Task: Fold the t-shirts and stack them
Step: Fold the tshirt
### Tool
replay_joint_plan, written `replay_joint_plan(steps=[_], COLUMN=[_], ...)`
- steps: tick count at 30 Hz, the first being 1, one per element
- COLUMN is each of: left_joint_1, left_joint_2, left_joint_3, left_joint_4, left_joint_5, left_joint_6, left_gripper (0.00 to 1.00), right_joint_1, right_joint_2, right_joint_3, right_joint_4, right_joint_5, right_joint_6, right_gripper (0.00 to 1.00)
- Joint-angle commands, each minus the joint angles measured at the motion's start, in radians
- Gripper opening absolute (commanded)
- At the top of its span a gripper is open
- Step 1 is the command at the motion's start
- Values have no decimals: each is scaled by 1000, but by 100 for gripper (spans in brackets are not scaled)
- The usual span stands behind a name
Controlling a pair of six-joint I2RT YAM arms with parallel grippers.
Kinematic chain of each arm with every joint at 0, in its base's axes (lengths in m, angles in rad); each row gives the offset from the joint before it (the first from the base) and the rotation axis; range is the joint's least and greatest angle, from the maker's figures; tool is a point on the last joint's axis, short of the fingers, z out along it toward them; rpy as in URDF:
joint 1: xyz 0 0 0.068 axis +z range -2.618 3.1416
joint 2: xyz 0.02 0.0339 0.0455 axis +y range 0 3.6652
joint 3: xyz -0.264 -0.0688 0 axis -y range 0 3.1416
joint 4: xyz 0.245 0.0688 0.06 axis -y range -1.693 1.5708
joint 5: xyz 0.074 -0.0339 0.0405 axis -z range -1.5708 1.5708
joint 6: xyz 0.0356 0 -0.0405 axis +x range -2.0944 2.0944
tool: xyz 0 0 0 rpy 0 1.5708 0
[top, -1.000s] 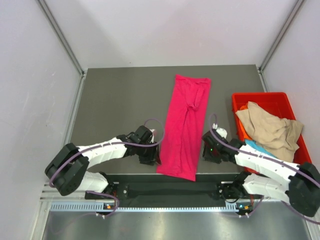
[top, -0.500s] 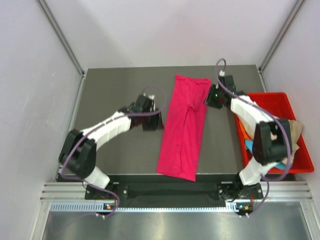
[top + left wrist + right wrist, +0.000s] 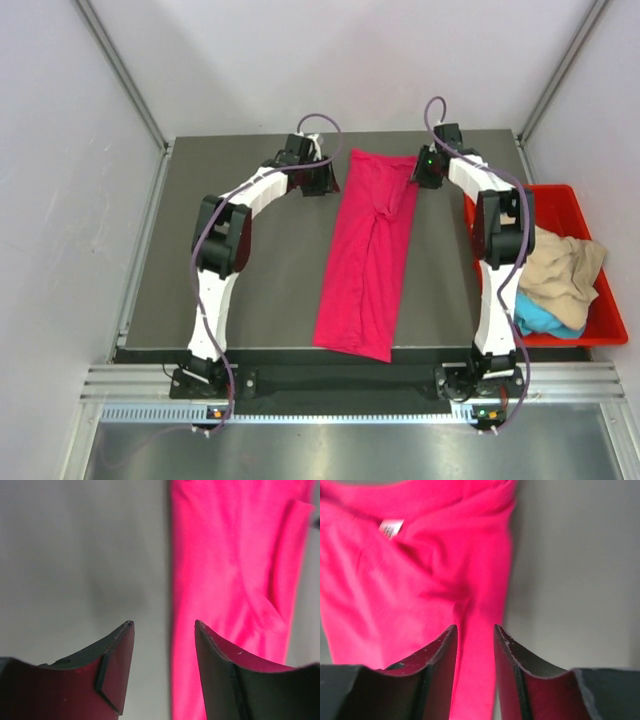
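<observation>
The magenta-pink t-shirt [image 3: 368,250] lies on the table as a long narrow strip, running from the far edge toward the near edge. My left gripper [image 3: 327,180] hovers open at its far left corner. In the left wrist view the shirt [image 3: 235,555] has its left edge under the gap of that gripper [image 3: 164,626]. My right gripper [image 3: 421,172] is at the far right corner, open with a narrower gap. In the right wrist view the gripper [image 3: 474,628] hangs over the right edge of the shirt [image 3: 395,570], whose white neck tag [image 3: 391,527] shows. Neither gripper holds cloth.
A red plastic bin [image 3: 552,188] stands at the table's right edge, holding a crumpled tan-beige shirt [image 3: 560,265] and a turquoise-blue one [image 3: 545,318]. The dark table [image 3: 250,280] lies bare left of the strip. Both arms stretch far across the table.
Both arms have swept from the near end of the pink shirt to its far end, the left along its left side and the right along its right. The shirt has not shifted.
</observation>
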Motion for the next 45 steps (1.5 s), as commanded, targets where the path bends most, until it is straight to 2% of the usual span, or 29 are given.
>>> replay_joint_plan(steps=[1,5,8,12,17,20,21,22,24,25,27,35,38,41,42,43,44,45], left_joint_1=[24,27,27,27,27,27,27,28,35,41,59,107,116,128,133,143,150,154], left_joint_2=[69,147,230,346,383,393,399,400,406,409,413,437,429,408,393,373,304,258], left_joint_3=[83,139,239,379,385,384,385,385,387,390,393,457,460,459,445,427,396,296], left_joint_4=[112,237,239,225,282,320,334,371,396,406,428,455,472,462,445,407,388,371], left_joint_5=[54,94,97,121,134,140,141,134,124,115,77,-20,-27,18,32,60,63,60], left_joint_6=[-1,-28,-54,-94,-140,-146,-151,-162,-182,-210,-241,-261,-254,-240,-238,-228,-222,-215], left_gripper=[57,58,59,59,57,47,41,22,5,0,0,0,0,0,3,12,18,22], right_joint_1=[-28,-62,-79,-77,-80,-81,-81,-82,-81,-81,-79,-64,-58,-56,-56,-57,-59,-62], right_joint_2=[23,62,117,195,250,266,270,275,301,315,358,503,528,524,516,504,469,441], right_joint_3=[95,111,163,266,330,335,333,333,344,355,395,556,602,600,599,593,579,557], right_joint_4=[3,41,63,26,30,84,105,130,212,236,311,553,570,560,540,514,462,440], right_joint_5=[22,12,-56,-94,-105,-108,-113,-123,-172,-188,-228,-256,-245,-248,-246,-246,-243,-242], right_joint_6=[-4,27,45,58,79,96,113,125,153,185,219,390,401,397,377,365,349,320], right_gripper=[38,43,44,40,35,29,21,18,7,4,0,0,1,17,24,28,31,36])
